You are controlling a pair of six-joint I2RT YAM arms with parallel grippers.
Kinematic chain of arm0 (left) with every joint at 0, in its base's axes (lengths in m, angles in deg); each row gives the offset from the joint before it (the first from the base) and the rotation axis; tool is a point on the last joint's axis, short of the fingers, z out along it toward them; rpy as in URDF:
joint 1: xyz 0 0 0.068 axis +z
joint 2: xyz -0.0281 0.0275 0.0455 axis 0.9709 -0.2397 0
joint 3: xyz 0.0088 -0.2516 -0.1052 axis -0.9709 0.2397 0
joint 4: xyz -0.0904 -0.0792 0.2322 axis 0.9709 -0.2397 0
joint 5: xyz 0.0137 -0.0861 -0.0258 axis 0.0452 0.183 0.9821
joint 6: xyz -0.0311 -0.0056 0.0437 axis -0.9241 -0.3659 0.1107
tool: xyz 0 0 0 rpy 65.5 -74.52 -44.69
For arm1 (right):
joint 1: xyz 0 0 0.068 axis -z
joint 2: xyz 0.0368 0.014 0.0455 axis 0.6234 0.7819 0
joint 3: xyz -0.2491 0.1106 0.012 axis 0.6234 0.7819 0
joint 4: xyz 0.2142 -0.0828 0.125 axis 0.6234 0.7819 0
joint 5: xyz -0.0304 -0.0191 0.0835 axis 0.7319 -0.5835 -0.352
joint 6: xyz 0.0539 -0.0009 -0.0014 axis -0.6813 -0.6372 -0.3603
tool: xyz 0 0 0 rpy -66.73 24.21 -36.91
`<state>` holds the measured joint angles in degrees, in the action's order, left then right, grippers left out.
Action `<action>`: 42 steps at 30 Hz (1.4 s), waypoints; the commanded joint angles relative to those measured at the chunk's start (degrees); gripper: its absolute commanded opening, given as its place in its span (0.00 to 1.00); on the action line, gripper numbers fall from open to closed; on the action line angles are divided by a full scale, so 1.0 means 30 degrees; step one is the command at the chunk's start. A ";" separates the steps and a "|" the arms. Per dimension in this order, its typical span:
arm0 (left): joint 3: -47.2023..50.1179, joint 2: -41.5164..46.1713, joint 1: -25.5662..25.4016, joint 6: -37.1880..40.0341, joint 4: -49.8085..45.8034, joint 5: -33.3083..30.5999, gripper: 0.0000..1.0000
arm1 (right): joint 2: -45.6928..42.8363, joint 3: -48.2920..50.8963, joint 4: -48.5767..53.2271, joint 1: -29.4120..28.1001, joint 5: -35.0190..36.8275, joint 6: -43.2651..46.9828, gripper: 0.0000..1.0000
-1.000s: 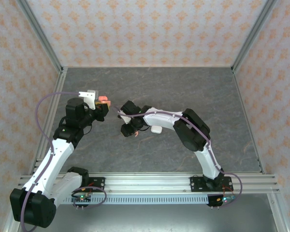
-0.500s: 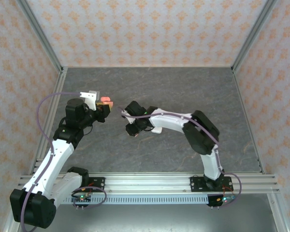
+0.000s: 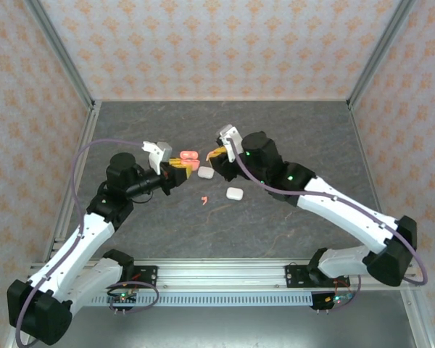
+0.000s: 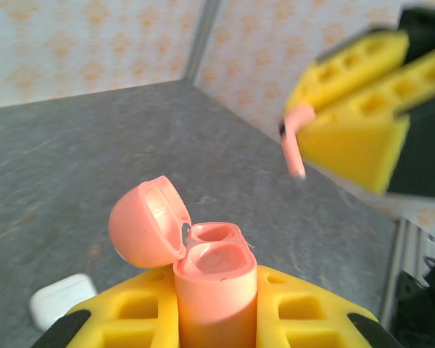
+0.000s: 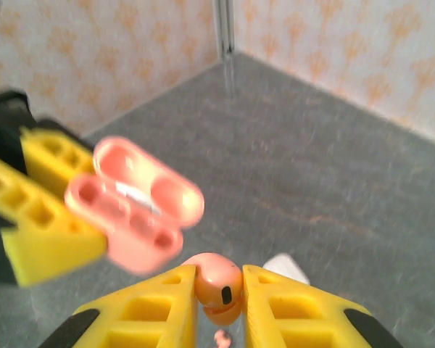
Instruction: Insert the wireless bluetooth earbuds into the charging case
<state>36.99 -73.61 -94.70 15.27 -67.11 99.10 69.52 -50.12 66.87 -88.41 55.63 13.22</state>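
Grey stone-look bench [image 3: 297, 138], boxed in by pale walls [image 3: 225, 43] printed with orange motifs. Toward 9 o'clock of bench centre, left claw [image 4: 214, 279] clamped on coral charging case [image 4: 212, 254], held upright, lid swung open, two hollow wells showing. At the case's 3 o'clock, right claw [image 5: 219, 274] pinched on coral earbud [image 5: 217, 284], near the case but apart. Lying on the bench: loose coral earbud [image 3: 204, 199]; white case [image 3: 205, 172] at its 12 o'clock; second white case [image 3: 234, 193] at 3 o'clock.

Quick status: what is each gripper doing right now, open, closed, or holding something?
Left gripper: closed on the coral charging case, whose lid is open.
Right gripper: closed on a coral earbud.
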 commanded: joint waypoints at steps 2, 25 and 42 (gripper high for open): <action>-0.0215 0.0069 -0.0722 0.0861 0.1877 0.1728 0.00 | -0.0644 0.0176 -0.1057 -0.0359 0.0472 0.1589 0.21; -0.0643 -0.0414 -0.1947 0.1602 0.1940 0.1856 0.00 | 0.0166 0.0220 -0.1496 -0.1137 -0.2155 0.2335 0.21; -0.0686 -0.0224 -0.2003 0.1922 0.1578 0.1798 0.00 | 0.0135 0.0153 0.0400 -0.1139 -0.3578 0.2585 0.21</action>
<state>36.91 -75.01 -100.16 19.68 -64.51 103.34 71.42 -50.03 64.93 -91.40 47.74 20.10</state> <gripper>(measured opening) 0.205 0.208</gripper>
